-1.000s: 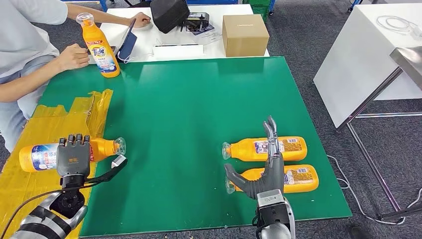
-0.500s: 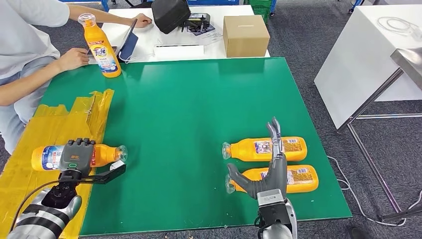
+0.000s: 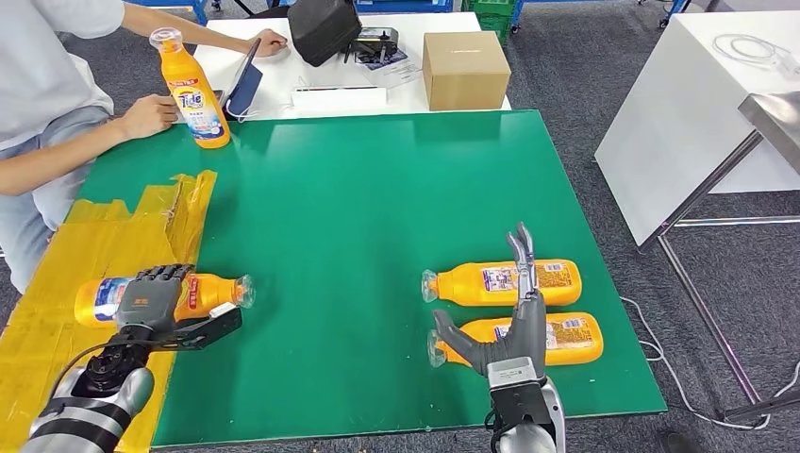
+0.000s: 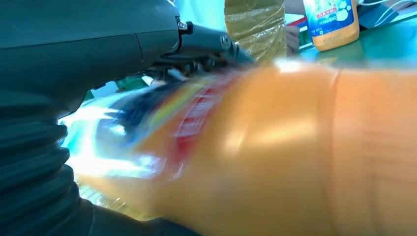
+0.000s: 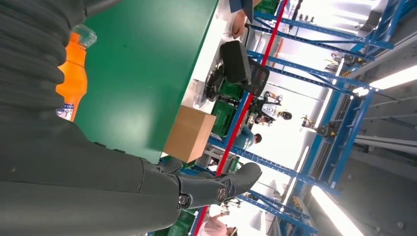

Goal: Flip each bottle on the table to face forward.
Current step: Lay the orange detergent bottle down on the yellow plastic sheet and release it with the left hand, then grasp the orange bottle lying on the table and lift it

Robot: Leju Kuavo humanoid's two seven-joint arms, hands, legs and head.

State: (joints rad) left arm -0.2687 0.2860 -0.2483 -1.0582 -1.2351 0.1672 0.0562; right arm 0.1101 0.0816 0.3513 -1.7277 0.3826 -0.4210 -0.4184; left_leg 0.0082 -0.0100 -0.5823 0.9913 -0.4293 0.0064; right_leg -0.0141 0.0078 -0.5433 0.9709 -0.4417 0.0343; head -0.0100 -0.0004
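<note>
My left hand [image 3: 151, 300] lies over the middle of an orange bottle [image 3: 212, 291] and hides most of its label; my fingers curl down over it and my thumb reaches out on the near side, but I am letting go of it. This bottle lies on its side at the seam between the yellow taped sheet [image 3: 104, 236] and the green table [image 3: 377, 189], its clear cap pointing right. In my left wrist view its body is an orange blur and the label cannot be read. My right hand [image 3: 505, 330] holds nothing, fingers straight and thumb splayed, above two more bottles [image 3: 557, 281] lying side by side, caps to the left. It covers part of both. A fourth bottle [image 3: 193, 94] stands upright at the far left corner beside a person's hand [image 3: 151, 113].
</note>
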